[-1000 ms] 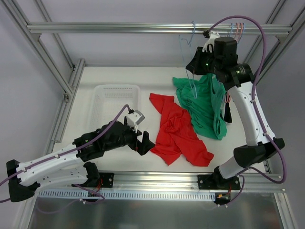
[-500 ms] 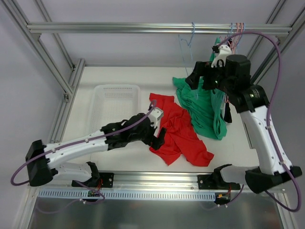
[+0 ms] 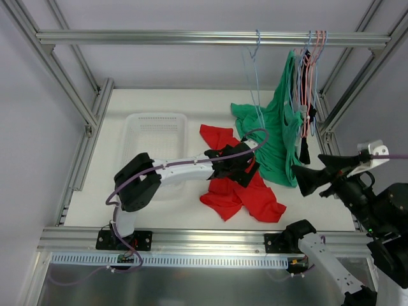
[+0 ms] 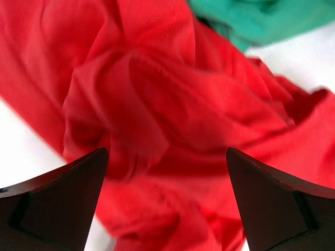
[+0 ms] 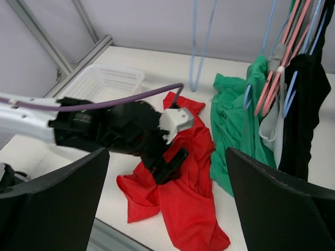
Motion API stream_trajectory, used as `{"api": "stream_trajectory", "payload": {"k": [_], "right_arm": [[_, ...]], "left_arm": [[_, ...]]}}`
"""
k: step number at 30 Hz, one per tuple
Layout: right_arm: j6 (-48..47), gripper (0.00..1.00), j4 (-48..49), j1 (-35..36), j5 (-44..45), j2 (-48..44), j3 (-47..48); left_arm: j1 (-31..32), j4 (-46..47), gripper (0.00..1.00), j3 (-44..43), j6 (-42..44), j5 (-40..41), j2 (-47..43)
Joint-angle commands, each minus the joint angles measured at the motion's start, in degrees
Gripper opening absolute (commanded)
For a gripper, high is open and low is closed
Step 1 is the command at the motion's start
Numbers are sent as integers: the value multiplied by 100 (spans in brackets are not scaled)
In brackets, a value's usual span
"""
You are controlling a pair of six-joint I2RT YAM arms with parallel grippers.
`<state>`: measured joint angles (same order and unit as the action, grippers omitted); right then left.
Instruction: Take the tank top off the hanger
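1. Red is the one that matters here: the red tank top lies crumpled on the worktop (image 3: 178, 102), in the middle, with its edge touching the green top beside it.
2. The light blue hanger (image 3: 250, 70) hangs bare from the rail (image 3: 159, 38) right above it, so I reckon the actual removal is done. More clothes hang on a bunch of hangers (image 3: 309, 76) further right. One green piece there runs down toward the pile, and I can't tell if it's a separate garment.
3. My right fingers (image 3: 305, 182) are spread wide and holding nothing. They sit at the near right, just off the clothes, which makes sense if that side is finished.
4. My left fingers (image 3: 247, 171) are spread wide too, also empty, hovering just over the red top with its folds showing between them. My guess is they're lined up to tidy it toward the white basket (image 3: 156, 116) on the left, but that's only a guess.
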<state>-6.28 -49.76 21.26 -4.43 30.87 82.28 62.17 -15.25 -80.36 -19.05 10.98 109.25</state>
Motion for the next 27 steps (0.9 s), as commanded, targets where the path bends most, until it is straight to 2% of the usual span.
{"api": "stream_trajectory", "payload": {"k": [1, 5, 7, 9, 10, 11, 15, 18, 23, 27], "right_arm": [[-171, 100, -412, -25, -567, -213, -160], [-198, 100, -456, -8, -1025, -520, -151], [-276, 99, -447, -16, -1296, -644, -151], [-321, 99, -430, -16, -1612, -705, -160], [-356, 99, -438, -25, -1684, -732, -168], [-365, 99, -430, -8, -1710, -749, -177], [-409, 100, -430, -7, -1571, -846, -221], [-418, 99, -377, -7, -1448, -872, -309], [-391, 100, -289, -7, -1228, -899, -493], [-382, 99, -271, 1, -1096, -881, -485]], "left_arm": [[-74, 4, 99, -507, -19, 360, 534], [-74, 30, 99, -472, -642, 518, 1088], [-65, 100, 91, -210, -854, 650, 1194], [-56, 241, 31, 28, -1082, 869, 1125], [-39, 241, 6, 307, -1197, 1001, 942], [-30, 233, 0, 458, -1372, 1124, 783], [5, 233, 0, 1249, -1602, 1739, -411], [23, 215, 0, 1532, -1304, 2039, -1814], [23, 119, 0, 1269, -523, 2258, -3198], [14, -215, 0, 446, 40, 2522, -3919]]}}
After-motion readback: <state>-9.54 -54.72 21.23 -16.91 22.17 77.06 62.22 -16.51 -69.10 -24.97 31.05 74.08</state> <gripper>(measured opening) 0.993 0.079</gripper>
